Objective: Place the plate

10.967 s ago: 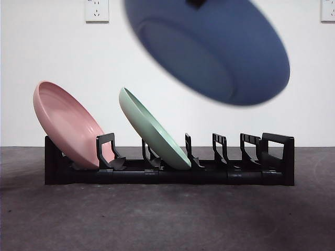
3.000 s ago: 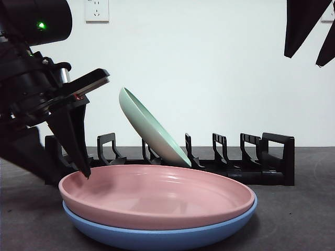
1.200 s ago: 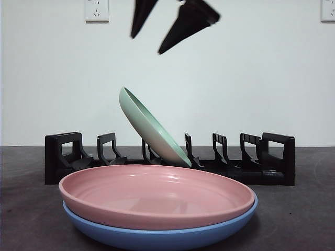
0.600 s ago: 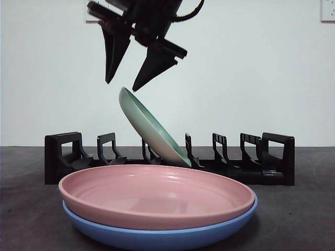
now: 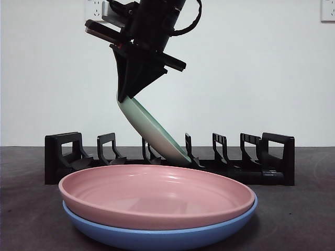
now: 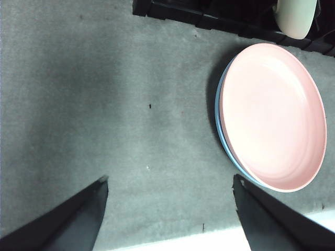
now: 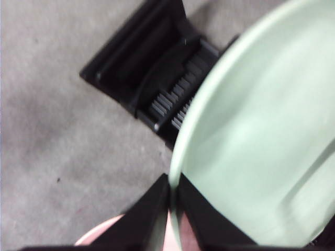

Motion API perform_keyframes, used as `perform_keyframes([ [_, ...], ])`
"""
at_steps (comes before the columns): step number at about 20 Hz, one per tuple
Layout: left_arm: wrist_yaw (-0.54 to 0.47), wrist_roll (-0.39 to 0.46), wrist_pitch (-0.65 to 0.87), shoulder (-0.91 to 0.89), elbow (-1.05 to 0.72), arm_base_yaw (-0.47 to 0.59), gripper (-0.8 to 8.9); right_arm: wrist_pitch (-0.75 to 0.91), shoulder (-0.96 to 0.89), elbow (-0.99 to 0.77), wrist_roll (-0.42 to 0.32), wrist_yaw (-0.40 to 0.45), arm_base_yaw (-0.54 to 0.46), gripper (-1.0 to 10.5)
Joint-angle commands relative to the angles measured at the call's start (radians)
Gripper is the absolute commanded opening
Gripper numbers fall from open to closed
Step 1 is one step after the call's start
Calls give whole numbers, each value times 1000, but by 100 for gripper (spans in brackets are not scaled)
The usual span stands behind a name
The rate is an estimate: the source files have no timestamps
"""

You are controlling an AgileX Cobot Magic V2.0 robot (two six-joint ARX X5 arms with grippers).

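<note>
The right gripper point(image 5: 124, 97) reaches down from above and pinches the top rim of the green plate point(image 5: 152, 130), its two black jaws closed on either side of the edge, as the right wrist view point(image 7: 171, 201) shows close up. The green plate leans tilted in the black dish rack point(image 5: 167, 162), its lower edge seated in a slot near the rack's middle. In front of the rack, a pink plate point(image 5: 157, 194) lies flat, nested inside a blue plate point(image 5: 157, 238) on the dark grey table point(image 5: 293, 219). The left gripper point(image 6: 170, 209) hangs over bare table beside the stacked plates, its jaws spread wide apart and holding nothing. A white wall point(image 5: 251, 68) stands behind the rack.
</note>
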Motion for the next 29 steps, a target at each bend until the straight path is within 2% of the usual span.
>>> perform_keyframes([
  [1, -6, 17, 23, 5, 16, -1, 371, -6, 11, 38, -8, -3, 14, 14],
  [6, -6, 21, 29, 5, 16, -1, 372, -63, -26, 109, -28, -19, 15, 14],
  [12, -6, 25, 30, 5, 16, -1, 371, -178, -74, 233, -89, -37, 29, 14],
  [16, -6, 28, 33, 5, 16, -1, 371, -227, -130, 257, -146, -36, 69, 14],
  [20, -6, 28, 35, 5, 16, -1, 372, -260, -197, 247, -157, -23, 124, 14],
  [23, -6, 27, 37, 5, 16, -1, 371, -266, -264, 171, -159, 26, 166, 14],
  [29, -6, 27, 39, 5, 16, -1, 371, -117, -492, -201, -158, 128, 261, 14],
])
